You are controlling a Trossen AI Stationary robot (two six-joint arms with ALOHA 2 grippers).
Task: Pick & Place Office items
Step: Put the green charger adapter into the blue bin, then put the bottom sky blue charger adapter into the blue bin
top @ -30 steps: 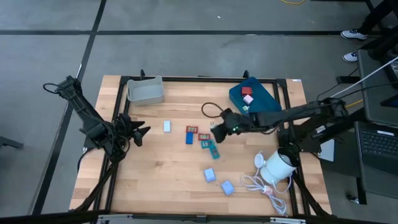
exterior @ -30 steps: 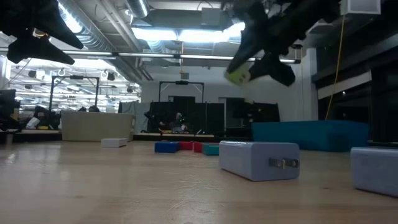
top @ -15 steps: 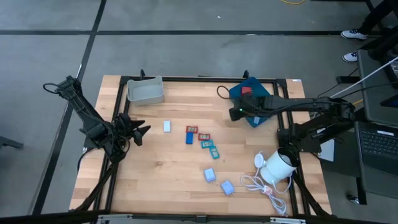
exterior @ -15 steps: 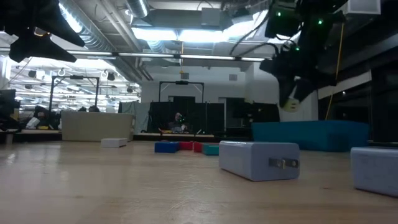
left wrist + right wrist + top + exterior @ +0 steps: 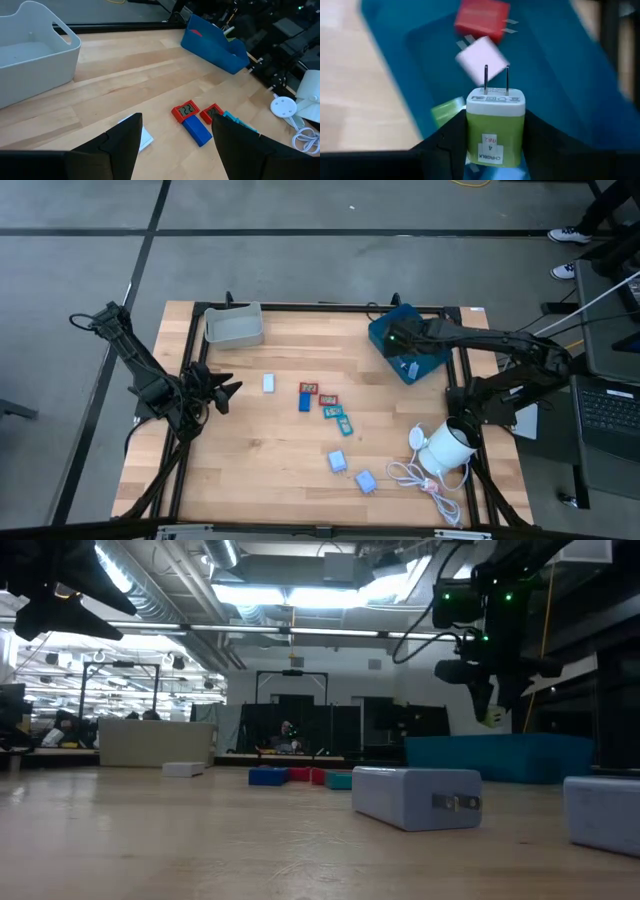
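Observation:
My right gripper (image 5: 406,358) hangs over the blue tray (image 5: 432,348) at the table's far right, shut on a green charger block (image 5: 495,131) with a white plug face and two prongs. In the tray lie a red block (image 5: 482,17), a pink one (image 5: 482,59) and a green one (image 5: 447,111). More office items lie flat mid-table: a light blue piece (image 5: 268,383), red (image 5: 308,388), dark blue (image 5: 305,402) and teal (image 5: 345,427) pieces. My left gripper (image 5: 226,392) waits open at the table's left, above the wood. My right gripper pinches the green charger block by two opposite sides (image 5: 472,135) between its two fingers (image 5: 445,145). The fingers come from above, slanting down. The block's pronged white face (image 5: 495,97) points away from the gripper toward the tray. The block is lifted clear above the tray (image 5: 493,717).
A grey tray (image 5: 234,325) stands at the far left. Two light blue chargers (image 5: 338,461) (image 5: 365,481) lie near the front. A white round object with a coiled cable (image 5: 445,448) sits front right. Black frame rails run along the table's edges.
My right gripper has carried the green block from above the table's middle toward the far right, over the blue tray, and has tipped from nearly level to pointing steeply down. It stays shut on the block.

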